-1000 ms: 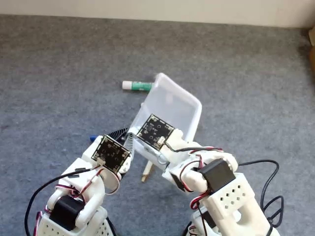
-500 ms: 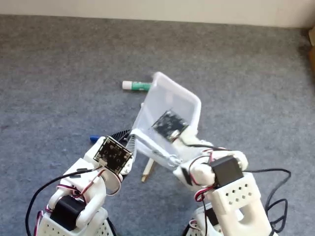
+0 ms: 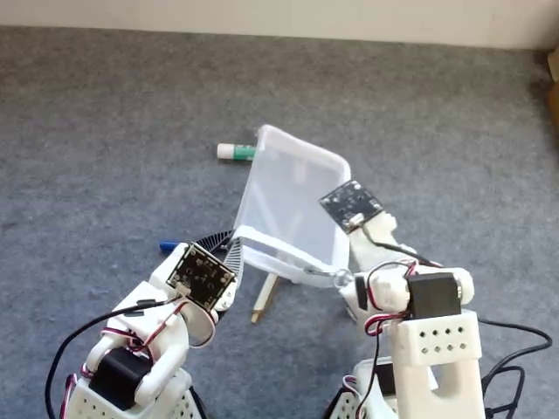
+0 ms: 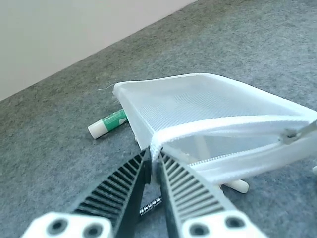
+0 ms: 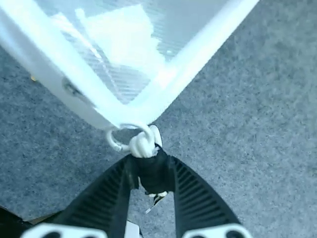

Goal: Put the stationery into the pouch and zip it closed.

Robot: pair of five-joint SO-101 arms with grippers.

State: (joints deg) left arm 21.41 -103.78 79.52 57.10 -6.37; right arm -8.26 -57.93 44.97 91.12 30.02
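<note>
While your left gripper (image 4: 153, 155) is clamped on the pouch (image 3: 293, 201) corner, hold it firm so the mesh pulls taut. A blue pen (image 3: 166, 246) lies beside that arm on the carpet (image 3: 105, 131). A glue stick (image 3: 236, 151) sits just past the pouch's far corner, and a wooden stick (image 3: 263, 302) pokes out under the mouth edge. All three are outside. The pouch hangs tilted between the arms. I see nothing clearly inside it, only a pale patch behind the mesh that I can't identify. Your right gripper (image 5: 148, 171) is clenched on the loop at the opposite end. Draw straight along the zip line, no twisting, or I'd guess the corner slips free.
</note>
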